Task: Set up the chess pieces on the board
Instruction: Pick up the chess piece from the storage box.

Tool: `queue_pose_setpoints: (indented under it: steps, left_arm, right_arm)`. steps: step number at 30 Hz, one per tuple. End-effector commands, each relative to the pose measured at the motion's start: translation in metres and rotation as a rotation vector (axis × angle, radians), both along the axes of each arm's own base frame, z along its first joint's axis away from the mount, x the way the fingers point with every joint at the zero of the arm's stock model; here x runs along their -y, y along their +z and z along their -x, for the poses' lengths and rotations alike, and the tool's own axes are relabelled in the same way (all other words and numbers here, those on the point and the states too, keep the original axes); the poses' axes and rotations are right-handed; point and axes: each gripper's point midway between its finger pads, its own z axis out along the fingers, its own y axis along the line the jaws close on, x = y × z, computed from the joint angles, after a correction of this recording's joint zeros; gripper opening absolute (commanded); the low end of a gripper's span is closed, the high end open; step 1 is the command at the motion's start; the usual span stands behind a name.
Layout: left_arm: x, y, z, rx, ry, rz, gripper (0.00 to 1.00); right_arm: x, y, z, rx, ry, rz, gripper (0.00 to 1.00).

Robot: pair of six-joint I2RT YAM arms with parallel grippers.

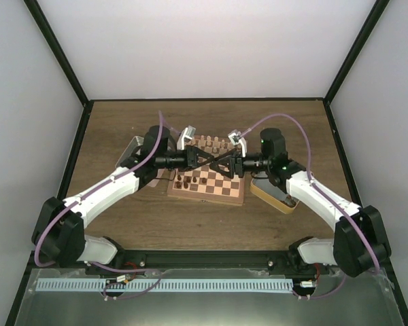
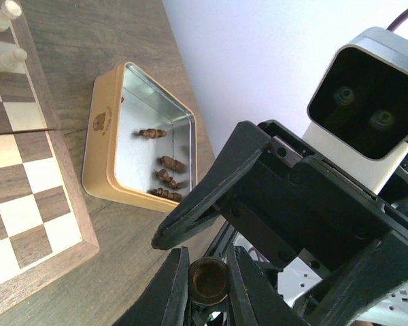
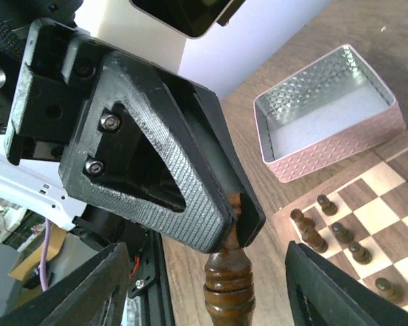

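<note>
Here, a dark brown turned-wood chess piece [image 3: 228, 285] hangs above the square wooden chessboard [image 1: 221, 185], pinched at one end by the left hand [image 2: 207, 265], whose two black fingers are closed tight against it. In the right wrist view the piece shows a glossy, lathe-cut stem with stacked rounded rings. In the left wrist view only a round, matt end face shows between the fingers. The right hand [image 3: 207, 248] is spread wide on either side of the piece, its fingers clear of the wood and gripping nothing. The left hand's fingers are black plastic with fine ridged layer lines, a triangular cut-out and two small screw heads. The chessboard has smooth light and dark brown checkered squares inside a light wood rim, and it lies in the middle of the brown wood-grain table [image 1: 211, 224]. More small dark brown chessmen [image 3: 340, 231] stand upright on its squares, and pale cream chessmen [image 2: 11, 58] stand at another edge. Just beside the board's rim sits a shallow rectangular gold tin [image 2: 98, 156] with rounded corners and a shiny silver interior. In it four dark chessmen [image 2: 171, 163] lie on their sides. Near another side of the board is a pale pink rectangular tin [image 3: 340, 146], its walls embossed with a fine diamond pattern inside and out.
</note>
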Motion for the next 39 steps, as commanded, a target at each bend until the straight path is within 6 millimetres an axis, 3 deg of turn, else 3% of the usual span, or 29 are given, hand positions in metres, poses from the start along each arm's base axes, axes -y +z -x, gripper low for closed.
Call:
queue_pose_setpoints:
  steps: [1,8,16,24,33,39]
  left_arm:
    - [-0.005,0.032,-0.008,0.09,0.046,0.059,0.04]
    - [-0.014,0.079,-0.012,0.115,0.119,0.185,0.04]
    - [-0.018,0.125,-0.012,0.071,0.156,0.379,0.04]
    - [-0.025,0.124,-0.015,0.054,0.21,0.405,0.04]
    - [-0.025,0.115,-0.016,0.034,0.216,0.399,0.04]
    - [-0.022,0.111,-0.019,0.03,0.213,0.393,0.04]
  right_arm:
    - [0.0,0.034,-0.001,0.035,-0.045,-0.08,0.68]
    - [0.017,0.068,0.014,-0.068,-0.147,-0.342,0.74]
    - [0.029,0.107,0.011,-0.163,-0.214,-0.527,0.71]
    - [0.03,0.105,-0.003,-0.326,-0.27,-0.572,0.46]
    - [0.027,0.108,-0.008,-0.355,-0.273,-0.584,0.38]
    - [0.02,0.11,-0.005,-0.35,-0.229,-0.578,0.28]
